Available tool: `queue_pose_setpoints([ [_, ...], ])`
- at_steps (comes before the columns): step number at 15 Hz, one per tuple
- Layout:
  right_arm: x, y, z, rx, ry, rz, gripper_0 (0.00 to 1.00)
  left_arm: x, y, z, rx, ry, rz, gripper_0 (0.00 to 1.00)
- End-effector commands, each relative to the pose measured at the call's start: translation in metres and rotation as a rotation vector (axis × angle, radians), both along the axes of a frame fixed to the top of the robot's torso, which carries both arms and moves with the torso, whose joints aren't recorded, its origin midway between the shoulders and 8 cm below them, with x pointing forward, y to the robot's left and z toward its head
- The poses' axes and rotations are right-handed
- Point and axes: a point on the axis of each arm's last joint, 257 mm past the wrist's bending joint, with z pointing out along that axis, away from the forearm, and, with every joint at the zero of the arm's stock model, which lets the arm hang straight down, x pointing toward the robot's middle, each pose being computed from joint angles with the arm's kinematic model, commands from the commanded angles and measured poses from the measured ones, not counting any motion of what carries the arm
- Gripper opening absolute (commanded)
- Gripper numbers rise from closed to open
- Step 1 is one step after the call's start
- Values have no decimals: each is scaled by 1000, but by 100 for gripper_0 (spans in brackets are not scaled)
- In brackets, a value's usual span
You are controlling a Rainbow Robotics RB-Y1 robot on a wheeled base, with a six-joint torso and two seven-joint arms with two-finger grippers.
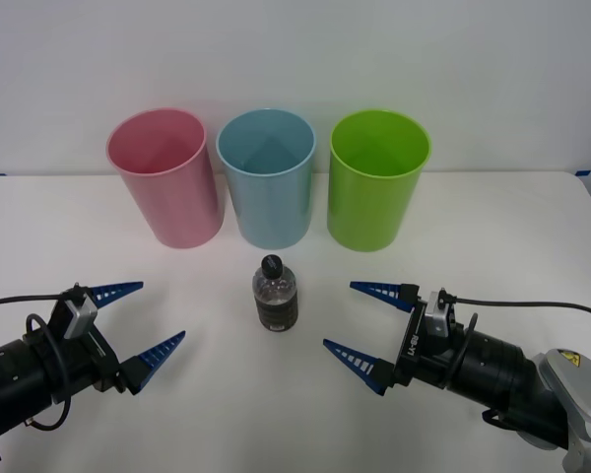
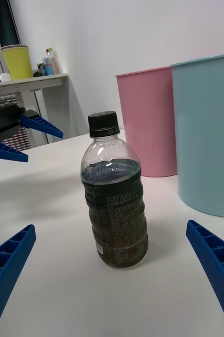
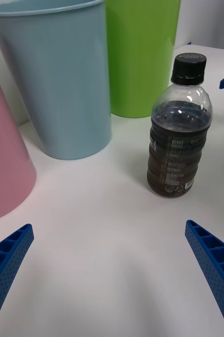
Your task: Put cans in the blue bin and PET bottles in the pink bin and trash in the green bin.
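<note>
- Bottle: a small clear plastic PET bottle (image 1: pixel 275 293) with a black screw cap and a ribbed lower body wrapped in a dark printed band stands upright on the smooth white table (image 1: pixel 227 394), at the table's centre.
- Its upper shoulder is clear and glossy, catching highlights in both wrist views (image 2: pixel 113 197) (image 3: pixel 179 142).
- Three round plastic bins, each tapering toward its base, stand in a row at 12 o'clock from the bottle: the pink cup-shaped bin (image 1: pixel 167 177) toward 11 o'clock, the light blue cup-shaped bin (image 1: pixel 268 177) straight at 12, the lime green cup-shaped bin (image 1: pixel 376 179) toward 1 o'clock. Neighbouring bins stand just beside each other; the bottle stands near the blue one, apart from it.
- The right gripper (image 1: pixel 366 320), with blue ribbed wedge-shaped fingers, lies at 3 o'clock from the bottle, near it but not touching, its jaws spread wide and holding nothing.
- The left gripper (image 1: pixel 138 320) lies at 9 o'clock from the bottle, a little farther off, likewise spread wide and empty.
- Both arms lie low over the table, reaching in from the near corners with fingers pointing inward toward the bottle, which sits between the two.
</note>
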Motion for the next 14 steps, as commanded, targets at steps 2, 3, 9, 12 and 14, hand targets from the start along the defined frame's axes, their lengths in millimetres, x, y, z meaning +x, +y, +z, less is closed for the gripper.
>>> queue_pose_setpoints([
  [2,0,0,0,0,0,0,100,-18,14,1,16,19,11,100],
  [3,0,0,0,0,0,0,100,-23,17,1,19,28,11,100],
  [9,0,0,0,0,0,0,100,-60,47,9,121,69,5,100],
  [12,0,0,0,0,0,0,100,-79,59,7,199,93,19,100],
  [14,0,0,0,0,0,0,100,-89,59,8,203,106,22,100],
])
